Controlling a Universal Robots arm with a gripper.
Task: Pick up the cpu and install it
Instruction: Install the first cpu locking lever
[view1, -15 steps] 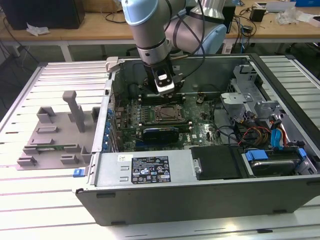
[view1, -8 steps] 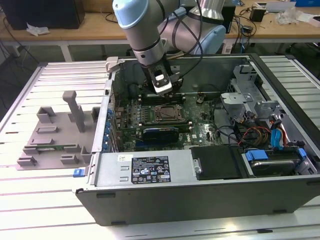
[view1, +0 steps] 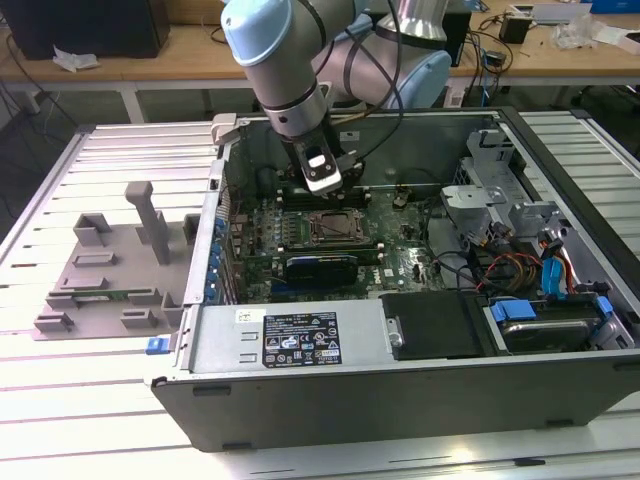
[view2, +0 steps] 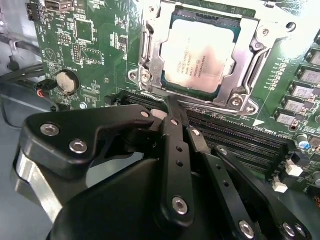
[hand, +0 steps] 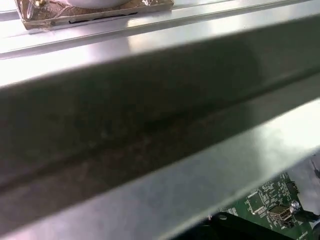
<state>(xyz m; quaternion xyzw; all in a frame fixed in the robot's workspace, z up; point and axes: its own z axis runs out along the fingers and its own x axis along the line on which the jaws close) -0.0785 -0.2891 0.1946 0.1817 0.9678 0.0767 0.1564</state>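
Note:
The cpu (view2: 202, 50), a small square chip with a shiny silver-grey top, lies flat inside the motherboard socket, framed by the socket's metal bracket (view2: 145, 75). My gripper (view2: 172, 107) hovers just off the socket's edge, over the memory slots (view2: 235, 135). Its black fingers are pressed together with nothing between them. In the exterior view the gripper (view1: 322, 185) hangs inside the open computer case, just behind the socket (view1: 335, 228) on the green motherboard (view1: 400, 250).
A grey plastic tray (view1: 110, 270) with upright blocks lies on the table at the exterior view's left. Drive bays and cables (view1: 520, 260) crowd the case at the exterior view's right. The case's metal wall (hand: 150, 125) is close in the first wrist view.

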